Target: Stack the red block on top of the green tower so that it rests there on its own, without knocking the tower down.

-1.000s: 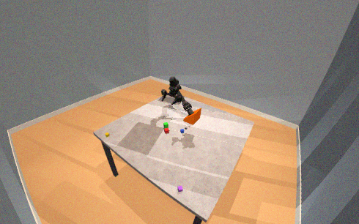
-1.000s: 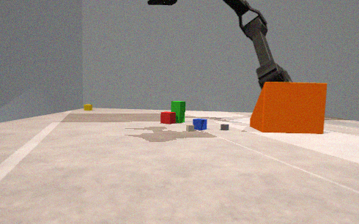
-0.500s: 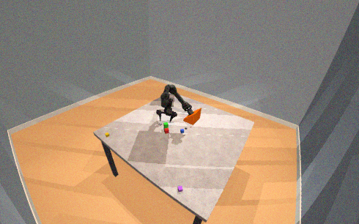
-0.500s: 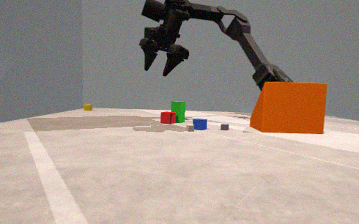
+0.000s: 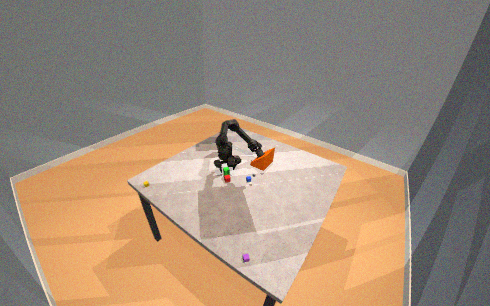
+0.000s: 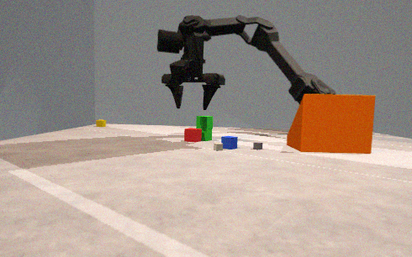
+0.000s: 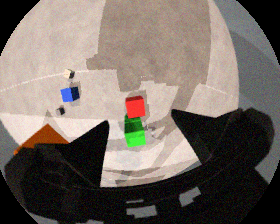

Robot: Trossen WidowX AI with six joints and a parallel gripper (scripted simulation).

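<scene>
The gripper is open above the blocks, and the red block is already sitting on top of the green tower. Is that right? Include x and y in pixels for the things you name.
No: the red block (image 5: 227, 178) (image 6: 192, 135) (image 7: 135, 107) is on the table, beside the green tower (image 5: 226, 170) (image 6: 206, 128) (image 7: 135, 137), as the exterior view shows. The gripper (image 6: 192, 108) (image 7: 140, 117) is open above the blocks.

The arm (image 5: 243, 134) (image 6: 225, 26) is black; its hand (image 5: 227, 168) (image 6: 192, 108) (image 7: 140, 117) has two tapered fingers (dark, pointed).
</scene>
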